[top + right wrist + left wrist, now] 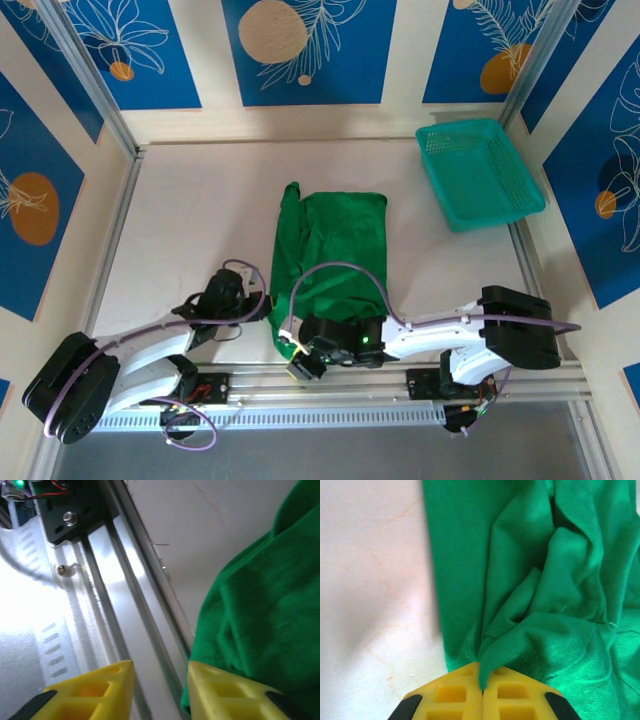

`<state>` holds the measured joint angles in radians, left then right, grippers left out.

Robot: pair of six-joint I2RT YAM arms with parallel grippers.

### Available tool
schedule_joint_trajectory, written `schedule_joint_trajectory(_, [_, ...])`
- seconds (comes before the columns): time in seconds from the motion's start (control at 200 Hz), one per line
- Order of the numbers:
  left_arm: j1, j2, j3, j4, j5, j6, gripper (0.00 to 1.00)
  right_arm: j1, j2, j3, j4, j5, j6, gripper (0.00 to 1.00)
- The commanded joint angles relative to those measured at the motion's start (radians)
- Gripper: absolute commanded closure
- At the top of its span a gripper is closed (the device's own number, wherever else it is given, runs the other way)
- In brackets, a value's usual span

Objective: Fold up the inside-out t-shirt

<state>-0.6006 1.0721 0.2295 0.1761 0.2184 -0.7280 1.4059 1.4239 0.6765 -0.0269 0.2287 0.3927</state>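
The plain bright green cloth t-shirt lies in a long, wrinkled bundle at the middle of the pale bench, its near end close to the arm bases. The left pincer is clamped on a raised fold at the shirt's near left edge, its yellow fingers pressed together around the cloth. The right pincer has its fingers apart at the shirt's near hem, above the silver metal rail, with the cloth just beside one finger. A teal plastic mesh basket sits at the bench's far right, well apart from the shirt.
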Motion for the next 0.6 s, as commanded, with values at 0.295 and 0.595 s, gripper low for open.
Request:
schedule_joint_trajectory(0.295, [0.009,-0.037,0.055,-0.063,0.057,0.017,1.00,0.011,0.143,0.147,-0.076,0.264,-0.176,0.56])
schedule_joint_trajectory(0.595, [0.009,-0.040,0.074,-0.068,0.063,0.018,1.00,-0.004,0.007,0.116,-0.084,0.318,-0.128,0.97])
